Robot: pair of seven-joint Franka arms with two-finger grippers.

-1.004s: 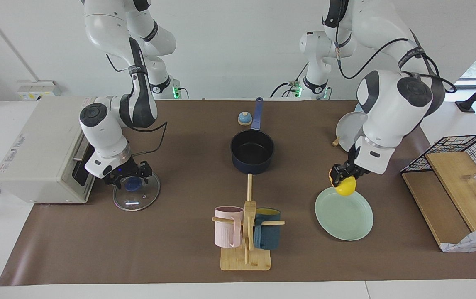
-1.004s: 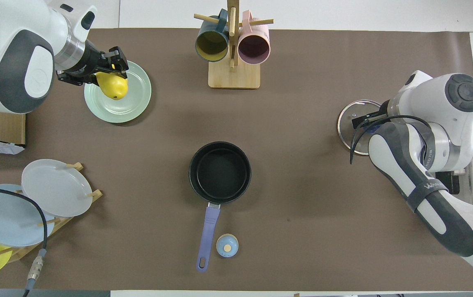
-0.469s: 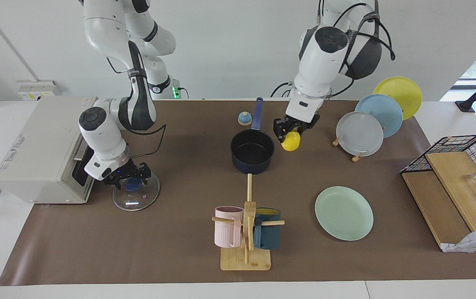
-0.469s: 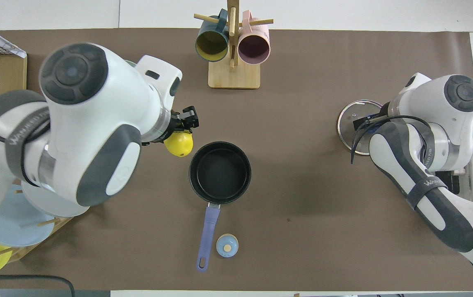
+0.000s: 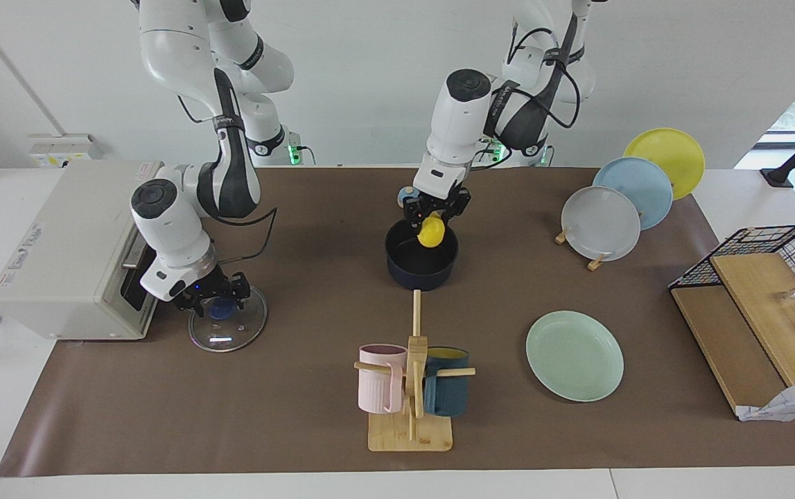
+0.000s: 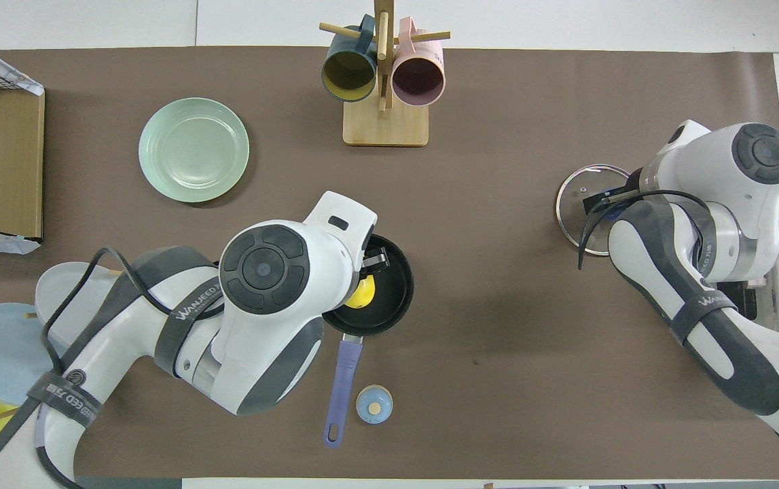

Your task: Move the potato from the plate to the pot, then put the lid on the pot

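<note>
Potato (image 5: 430,233) hangs over the pot (image 5: 422,262), clamped in the left hand (image 5: 434,210) (plate (image 5: 574,355) bare). Next: release. Right hand (image 5: 212,294), over the lid (image 5: 228,326); grip unclear.

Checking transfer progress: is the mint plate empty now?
Empty. The plate shows only its bare green face in both views; the potato hangs in the left tool over the pot.

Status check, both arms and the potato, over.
Left gripper over navy-blue saucepan, shut on small yellow potato. Right gripper at blue knob of glass lid. Mint-green plate empty. Nothing in the way.
</note>
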